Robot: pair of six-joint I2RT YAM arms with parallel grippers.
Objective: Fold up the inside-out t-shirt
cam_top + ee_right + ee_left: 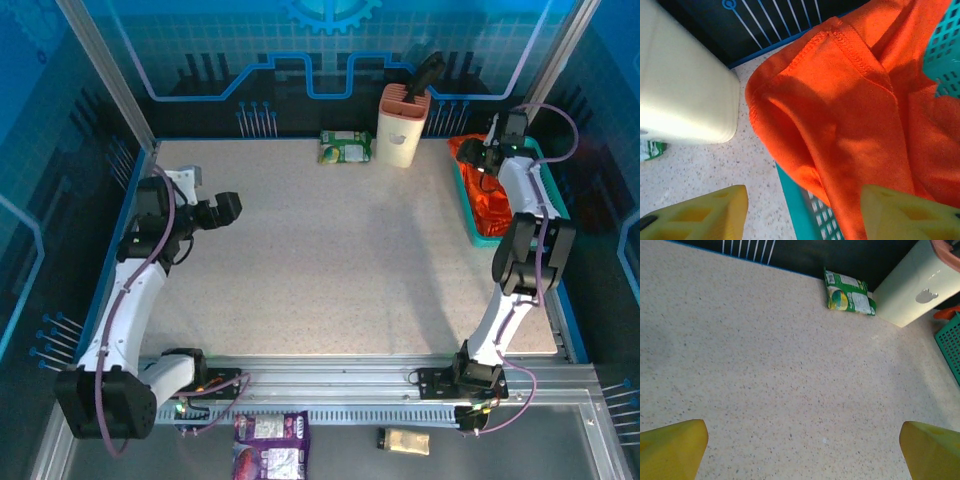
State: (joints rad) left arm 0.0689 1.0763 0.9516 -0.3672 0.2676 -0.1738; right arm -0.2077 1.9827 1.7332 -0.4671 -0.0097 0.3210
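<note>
Top view, upper right: inside-out t-shirt (pixel 493 210) and teal basket (pixel 488 241) are partly covered by the right arm (pixel 522 195). Right wrist view: the t-shirt is cut off by the top and right edges, the cream container (pixel 685 90) by the left edge. Print on the green packet (pixel 345 147) is too small to be read.

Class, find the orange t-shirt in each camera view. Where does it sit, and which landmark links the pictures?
Top external: the t-shirt lies at far right, bunched in the teal basket.
Left wrist: an orange sliver of t-shirt at the right edge, above the basket.
Right wrist: the t-shirt covers centre and right, spilling over the basket rim.
Shared landmark: the cream container, left of the shirt throughout.
</note>
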